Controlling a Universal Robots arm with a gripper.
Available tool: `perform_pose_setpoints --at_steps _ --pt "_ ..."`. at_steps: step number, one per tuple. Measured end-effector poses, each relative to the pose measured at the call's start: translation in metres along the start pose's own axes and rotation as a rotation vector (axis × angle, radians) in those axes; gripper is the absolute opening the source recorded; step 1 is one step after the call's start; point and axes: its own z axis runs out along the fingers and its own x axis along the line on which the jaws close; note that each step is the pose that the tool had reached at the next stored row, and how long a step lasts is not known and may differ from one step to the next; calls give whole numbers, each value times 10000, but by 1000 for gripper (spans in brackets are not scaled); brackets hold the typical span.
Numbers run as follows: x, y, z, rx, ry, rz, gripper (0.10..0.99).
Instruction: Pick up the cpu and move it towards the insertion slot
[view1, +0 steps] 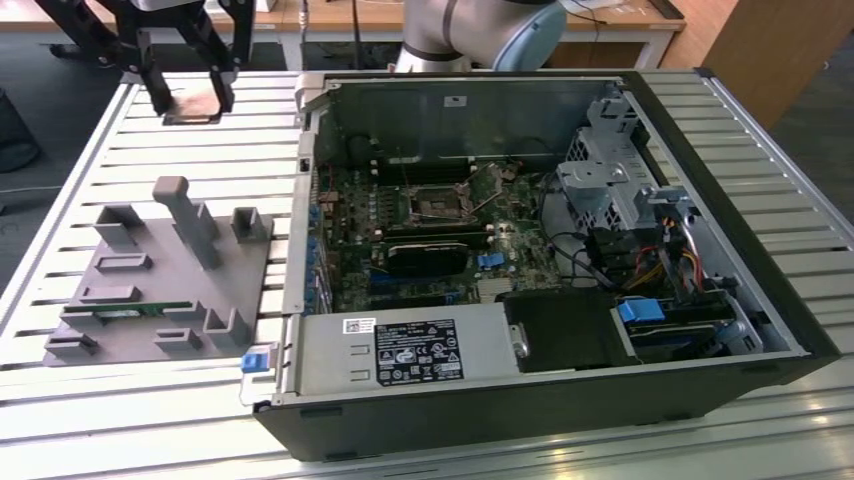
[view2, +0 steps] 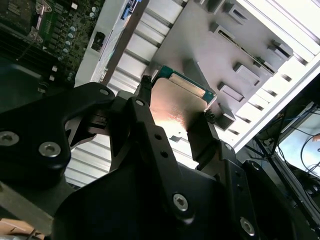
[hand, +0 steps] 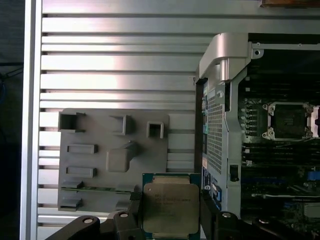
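Exterior view: the gripper hangs at the upper left of the frame, above the slatted table, with the cpu clamped between its black fingers. Below it lies the grey plastic fixture, a green memory stick lying in one of its recesses. The open computer case fills the centre and right; the insertion slot sits on its motherboard, well apart from the gripper.

Second wrist view: the gripper grips the cpu by two opposite edges, its silvery face tilted toward the camera, at frame centre.

First wrist view: the cpu appears at bottom centre, held between the fingers; the grey plastic fixture lies beyond it, and the insertion slot is at the right edge, inside the case.
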Motion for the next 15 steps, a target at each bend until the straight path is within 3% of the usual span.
perform_pose_setpoints --at_steps 15 --pt "-209 6 -4 0 1 0 541"
